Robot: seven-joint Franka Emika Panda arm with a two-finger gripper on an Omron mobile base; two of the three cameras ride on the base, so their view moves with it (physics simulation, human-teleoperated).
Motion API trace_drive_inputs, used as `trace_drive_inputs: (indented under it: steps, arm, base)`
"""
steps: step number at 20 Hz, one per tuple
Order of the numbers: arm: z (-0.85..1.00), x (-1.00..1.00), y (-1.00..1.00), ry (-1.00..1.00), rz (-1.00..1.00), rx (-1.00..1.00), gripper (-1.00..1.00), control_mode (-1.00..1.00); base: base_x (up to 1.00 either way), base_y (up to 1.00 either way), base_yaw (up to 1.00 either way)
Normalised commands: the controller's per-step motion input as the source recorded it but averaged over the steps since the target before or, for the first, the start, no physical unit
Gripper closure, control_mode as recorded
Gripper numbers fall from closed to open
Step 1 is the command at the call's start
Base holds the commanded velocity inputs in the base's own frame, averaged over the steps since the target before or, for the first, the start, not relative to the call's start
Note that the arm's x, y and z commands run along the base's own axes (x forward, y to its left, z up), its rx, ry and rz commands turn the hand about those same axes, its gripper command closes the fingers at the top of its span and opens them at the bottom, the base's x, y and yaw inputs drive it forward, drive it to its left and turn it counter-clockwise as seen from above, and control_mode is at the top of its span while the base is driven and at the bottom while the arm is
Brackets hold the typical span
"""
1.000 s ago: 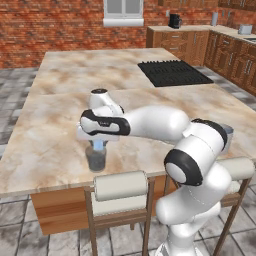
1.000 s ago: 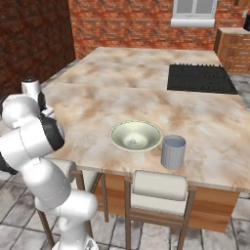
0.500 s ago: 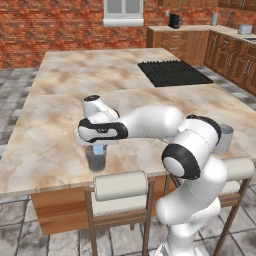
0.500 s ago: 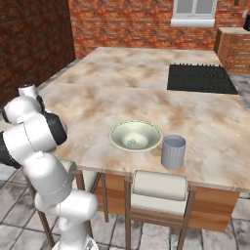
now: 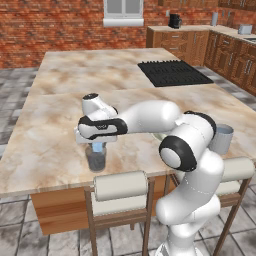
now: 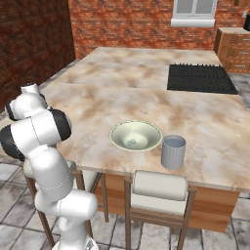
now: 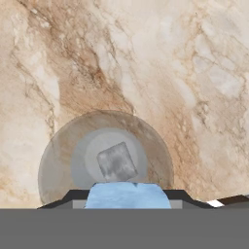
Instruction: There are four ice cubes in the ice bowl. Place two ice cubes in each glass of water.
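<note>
Glossy bowl (image 6: 135,136), polished marble counter (image 6: 146,93)

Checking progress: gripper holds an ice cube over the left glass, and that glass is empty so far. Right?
Not quite. The gripper does hold an ice cube above the glass, but the hand view shows one cube already lying in it, so the glass isn't empty.

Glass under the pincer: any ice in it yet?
Yes: one ice cube lies in the glass; the pincer holds another above it.
</note>
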Motion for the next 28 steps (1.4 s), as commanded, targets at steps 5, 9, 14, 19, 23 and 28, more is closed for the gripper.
trace_drive_inputs:
  steps: [5, 9, 14, 19, 23, 28]
  arm:
    - [-0.18, 0.05, 0.0, 0.0, 0.0, -0.01, 1.0, -1.0]
    - [-0.16, 0.0, 0.0, 0.0, 0.0, -0.01, 1.0, -1.0]
    - [-0.07, 0.01, 0.0, 0.0, 0.0, 0.0, 1.0, -1.0]
    - [0.0, 0.08, 0.0, 0.0, -0.01, 0.0, 1.0, -1.0]
    - [0.0, 0.07, 0.0, 0.0, -0.02, 0.0, -1.0, -1.0]
    - [0.0, 0.13, 0.0, 0.0, -0.02, 0.0, -1.0, -1.0]
  base:
    - [0.0, 0.0, 0.0]
    - [0.0, 0.0, 0.0]
    - [0.0, 0.0, 0.0]
    - [0.0, 0.0, 0.0]
    - [0.0, 0.0, 0.0]
    - [0.0, 0.0, 0.0]
